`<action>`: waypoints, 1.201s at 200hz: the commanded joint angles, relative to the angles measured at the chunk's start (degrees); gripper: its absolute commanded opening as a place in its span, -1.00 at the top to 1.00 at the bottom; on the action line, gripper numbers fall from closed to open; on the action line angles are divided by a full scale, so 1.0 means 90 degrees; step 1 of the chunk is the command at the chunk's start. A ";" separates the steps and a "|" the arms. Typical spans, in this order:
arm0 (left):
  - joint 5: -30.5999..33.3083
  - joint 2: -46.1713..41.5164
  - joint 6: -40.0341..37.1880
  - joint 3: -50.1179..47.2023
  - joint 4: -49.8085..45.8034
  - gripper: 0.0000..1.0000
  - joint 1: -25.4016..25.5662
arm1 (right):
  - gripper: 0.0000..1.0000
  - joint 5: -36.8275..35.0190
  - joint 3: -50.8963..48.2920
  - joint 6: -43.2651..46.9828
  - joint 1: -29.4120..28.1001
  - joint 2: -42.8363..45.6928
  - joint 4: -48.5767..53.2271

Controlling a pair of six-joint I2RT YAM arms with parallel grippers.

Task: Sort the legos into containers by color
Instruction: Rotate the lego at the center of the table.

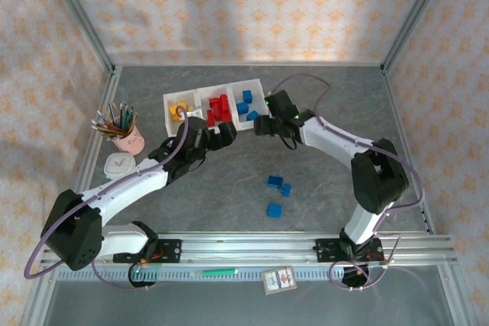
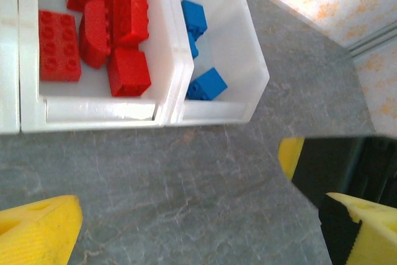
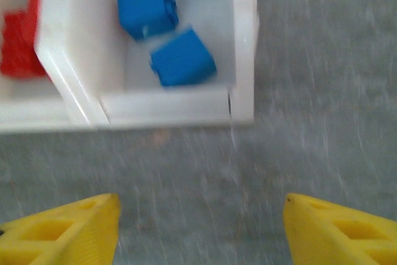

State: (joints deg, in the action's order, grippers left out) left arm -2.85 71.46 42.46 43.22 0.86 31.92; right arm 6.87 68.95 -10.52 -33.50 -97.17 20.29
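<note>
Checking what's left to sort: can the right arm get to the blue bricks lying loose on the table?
Likely yes. The blue bricks lie on bare table with nothing over or against them, on the right arm's side. The right gripper hovers open and empty beside the blue bin.

The flat stone-look tabletop was grey with pale cloudy streaks. The paper walls were cream with small orange flower shapes. The three joined plastic bins were milky white. One held red studded plastic bricks, the next held blue studded bricks, and another held a yellow-orange piece. More loose blue bricks lay on the grey. The round pencil cup was pink, full of many-coloured pencils. Both robot arms were white and black. The left pincer and the right pincer had bright yellow fingers.
</note>
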 commanded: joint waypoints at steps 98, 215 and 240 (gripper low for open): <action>0.0538 -0.0742 0.1455 -0.1053 -0.0025 -0.98 0.0851 | -0.79 -0.0949 -0.1938 -0.0952 -0.1699 0.1400 0.1510; 0.0657 -0.0790 0.1511 -0.1120 -0.0096 -0.98 0.0936 | -0.77 -0.1530 -0.1830 -0.0949 -0.1374 0.0596 0.1413; 0.0689 -0.0748 0.1484 -0.1102 -0.0069 -0.98 0.0936 | -0.62 -0.1368 -0.1793 -0.0872 -0.1010 0.0615 0.1173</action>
State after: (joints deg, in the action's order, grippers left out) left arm 1.21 65.69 55.53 34.00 0.73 39.77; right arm -4.14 50.92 -19.11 -44.99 -91.59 32.10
